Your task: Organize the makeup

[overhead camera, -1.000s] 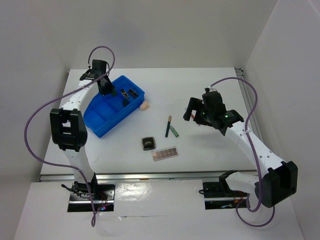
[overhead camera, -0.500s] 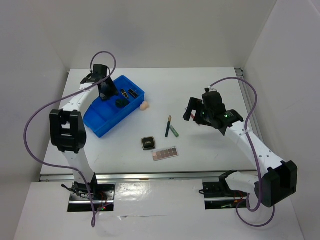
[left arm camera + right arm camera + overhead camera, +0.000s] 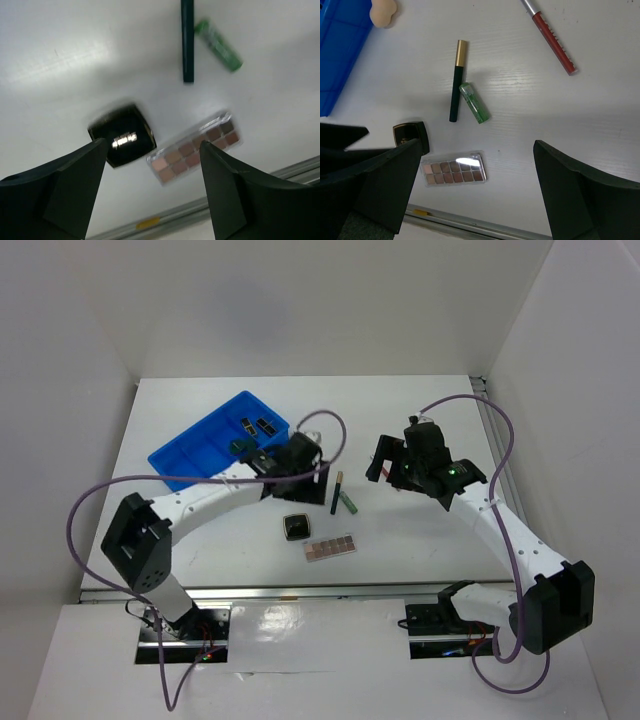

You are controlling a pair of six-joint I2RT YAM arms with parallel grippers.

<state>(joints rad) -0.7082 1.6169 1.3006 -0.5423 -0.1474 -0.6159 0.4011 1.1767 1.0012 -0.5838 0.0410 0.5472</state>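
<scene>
Hovering above the square compact and eyeshadow palette, which lie side by side on the white table, left gripper has fingers spread wide, holding nothing. Right gripper gapes too, empty. Dark gold-capped pencil just beside green pencil; red pencil well apart. Sponge sits by the blue tray, which holds lipstick tubes and round compact.

The left arm and right arm are slim white tubes joined by blocky black housings, each trailing a looping purple cable. A green light glows on the right wrist. The left gripper and right gripper have matte black, wedge-shaped fingers.
</scene>
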